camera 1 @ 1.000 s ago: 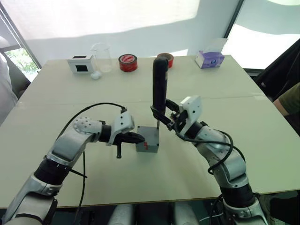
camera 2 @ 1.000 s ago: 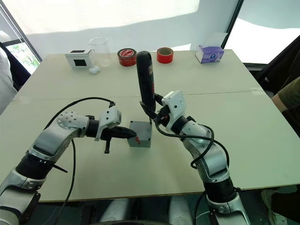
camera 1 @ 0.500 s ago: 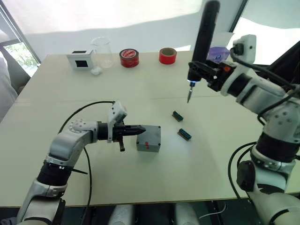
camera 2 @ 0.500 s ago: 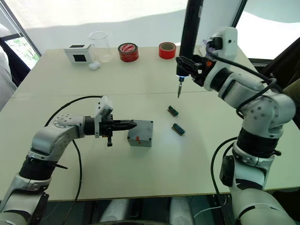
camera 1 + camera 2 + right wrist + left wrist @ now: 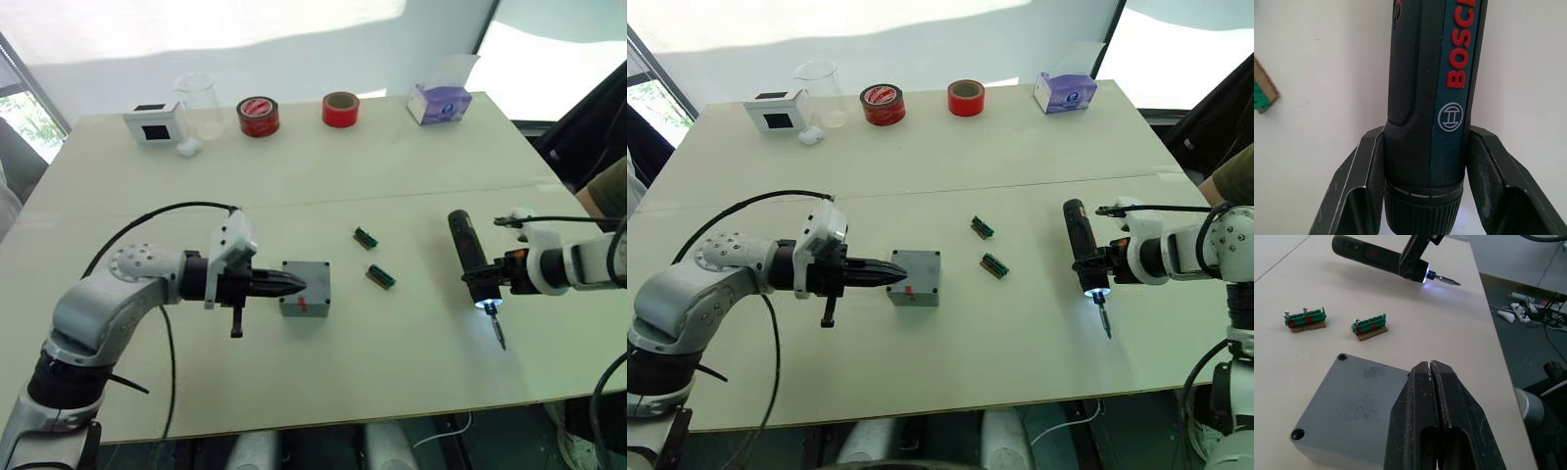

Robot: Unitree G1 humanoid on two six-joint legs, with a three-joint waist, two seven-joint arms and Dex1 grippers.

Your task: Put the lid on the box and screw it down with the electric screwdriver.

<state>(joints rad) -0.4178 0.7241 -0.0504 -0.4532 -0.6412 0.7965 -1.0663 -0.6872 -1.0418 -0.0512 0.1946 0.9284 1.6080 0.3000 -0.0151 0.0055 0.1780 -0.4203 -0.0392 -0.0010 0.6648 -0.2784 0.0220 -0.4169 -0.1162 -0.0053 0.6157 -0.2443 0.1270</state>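
Right gripper [image 5: 1095, 266] down from beside the box to low over the near right part, well right of the box [image 5: 914, 277]; 1.0 s ago at the box itself. Same clamp as before: fingers [image 5: 1496, 181] pinching the electric screwdriver [image 5: 1084, 258] just behind the collar, tool now near flat instead of upright, bit toward the near edge, tip light glowing on the table [image 5: 1038, 166].

Left gripper [image 5: 292, 286] as before, jaws pressed together, holding nothing, tips at the box's left side, above lid [image 5: 1349, 404] height. Lid seated on the box, corner screw holes visible in left wrist view, screws in them impossible to tell. Red mark on box's near side. Box near table centre, slightly left.

Two green screw strips [image 5: 366, 237] [image 5: 381, 277] between box and screwdriver, each apart from both, right in the straight path from tool back to box. Along the far edge, well apart from the work: white box with black face [image 5: 152, 122], clear beaker [image 5: 201, 103], small white item [image 5: 188, 148] beside it, two red tape rolls [image 5: 258, 116] [image 5: 340, 108], purple tissue box [image 5: 439, 102]. Black cable [image 5: 167, 215] looping over left arm.

Bit tip close to near table edge; right edge just beyond right wrist. Open tabletop between box and far row, also in front of box.
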